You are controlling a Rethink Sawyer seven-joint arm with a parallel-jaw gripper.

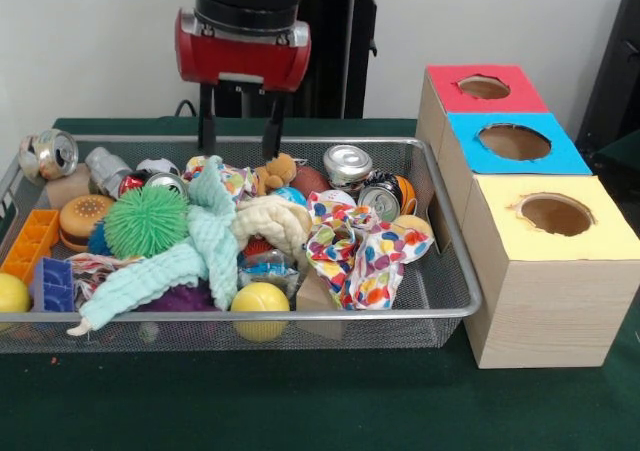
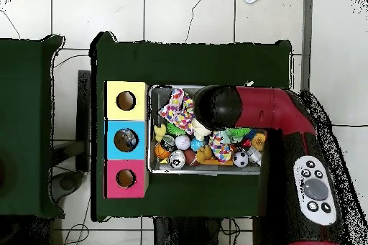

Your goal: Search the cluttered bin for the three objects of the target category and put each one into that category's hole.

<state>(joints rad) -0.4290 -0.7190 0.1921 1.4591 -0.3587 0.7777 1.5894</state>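
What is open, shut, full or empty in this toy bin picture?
gripper: open, above the bin, holding nothing.
bin: heaped full.
blue hole: something grey shows inside.
yellow hole: looks empty.
red hole: looks empty.
silver can: on its side at the bin's corner.

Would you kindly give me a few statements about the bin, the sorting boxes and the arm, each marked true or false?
1. The gripper hangs above the front of the wire bin with its fingers apart and nothing between them. True.
2. The yellow-topped box is the one farthest from the front camera. False: it is the nearest; the red-topped box is farthest.
3. The green spiky ball lies in the bin. True.
4. The blue-topped box stands between the red and yellow ones. True.
5. The crushed can at the far-left corner lies flat on the bin's floor. False: it sits up at the rim.
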